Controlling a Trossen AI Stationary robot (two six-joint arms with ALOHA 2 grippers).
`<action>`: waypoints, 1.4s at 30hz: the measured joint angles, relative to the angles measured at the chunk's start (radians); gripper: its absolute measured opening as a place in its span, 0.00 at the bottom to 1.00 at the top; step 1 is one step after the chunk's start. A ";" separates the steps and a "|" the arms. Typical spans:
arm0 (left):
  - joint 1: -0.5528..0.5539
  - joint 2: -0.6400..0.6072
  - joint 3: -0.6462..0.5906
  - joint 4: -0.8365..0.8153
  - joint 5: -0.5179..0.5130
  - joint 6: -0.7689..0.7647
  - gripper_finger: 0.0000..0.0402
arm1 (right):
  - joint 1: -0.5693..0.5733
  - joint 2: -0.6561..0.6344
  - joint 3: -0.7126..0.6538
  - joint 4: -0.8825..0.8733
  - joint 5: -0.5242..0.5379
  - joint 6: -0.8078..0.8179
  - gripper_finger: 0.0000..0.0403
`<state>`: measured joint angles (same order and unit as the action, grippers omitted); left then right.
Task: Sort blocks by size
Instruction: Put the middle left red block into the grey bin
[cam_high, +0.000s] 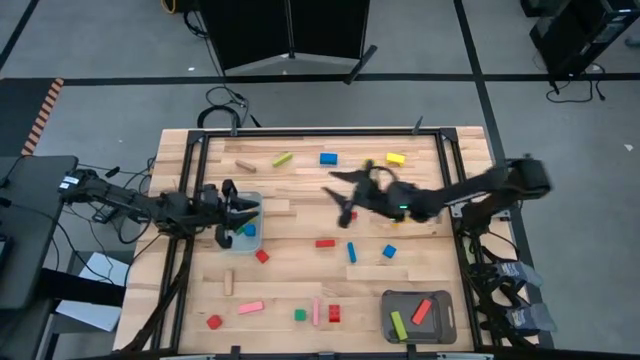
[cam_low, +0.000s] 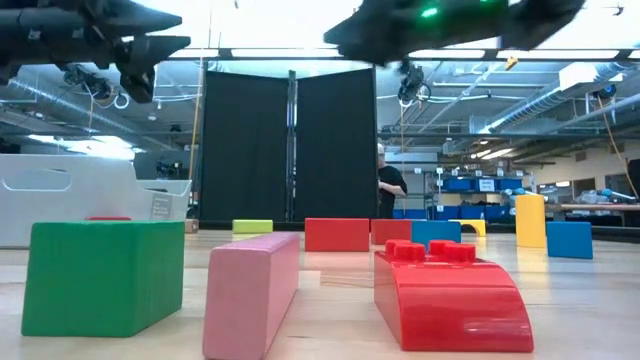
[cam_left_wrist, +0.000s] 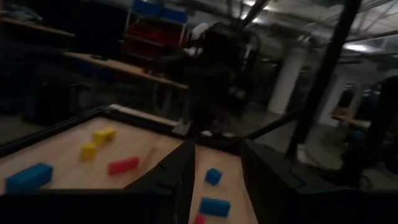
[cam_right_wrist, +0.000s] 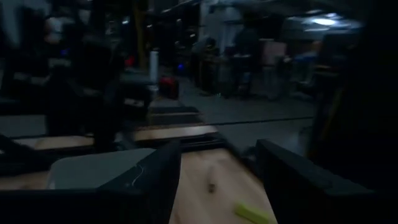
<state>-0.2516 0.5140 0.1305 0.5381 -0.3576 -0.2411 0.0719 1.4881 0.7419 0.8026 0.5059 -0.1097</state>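
Tabletop (cam_high: 300, 215) strewn with blocks (cam_high: 326, 243); your left gripper (cam_high: 243, 212) over clear bin, right gripper (cam_high: 340, 196) open mid-table

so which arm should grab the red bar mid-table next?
Right, probably. The right gripper hangs over mid-table with open jaws, just above the red bar. The left gripper is over the clear bin at the left edge, farther off.

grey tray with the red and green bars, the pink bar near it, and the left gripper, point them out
grey tray (cam_high: 447, 322), high view, bare floor at its right side
pink bar (cam_high: 250, 308), high view, middle of its top face
left gripper (cam_high: 243, 216), high view, midway between its fingertips
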 joint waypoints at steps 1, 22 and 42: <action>0.001 0.012 0.000 -0.001 -0.014 -0.004 0.34 | 0.013 -0.050 -0.038 -0.003 0.029 -0.011 0.54; 0.001 0.531 0.258 0.008 -0.118 -0.056 0.34 | 0.211 -0.499 -0.337 -0.005 0.132 -0.070 0.54; 0.084 0.893 0.728 -0.523 -0.009 -0.125 0.34 | 0.280 -0.534 -0.337 0.117 0.102 -0.208 0.54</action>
<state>-0.1671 1.4074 0.8588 0.0151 -0.3670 -0.3664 0.3515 0.9539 0.4053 0.9194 0.6081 -0.3180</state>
